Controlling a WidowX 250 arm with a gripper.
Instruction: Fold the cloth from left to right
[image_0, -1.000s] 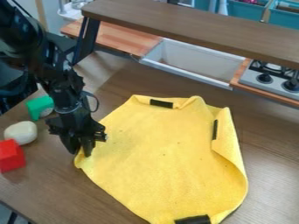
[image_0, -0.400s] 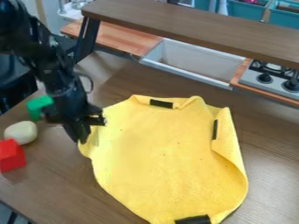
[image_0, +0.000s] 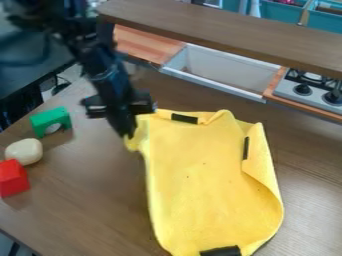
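The yellow cloth (image_0: 204, 180) is spread on the brown surface (image_0: 87, 195), its upper left corner pinched in the closed tool (image_0: 129, 134). Behind it, a white sink basin (image_0: 217, 67) is set near a stovetop (image_0: 294, 91). At the top right, something pink (image_0: 290, 2) is held in one of the teal bins (image_0: 275, 11). At the left, a green arch block (image_0: 47, 119), a rounded cream object (image_0: 24, 151) and a red block (image_0: 12, 180) are seen.

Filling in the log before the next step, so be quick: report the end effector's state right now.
End effector: closed, holding the yellow cloth by its edge on the picture's left.
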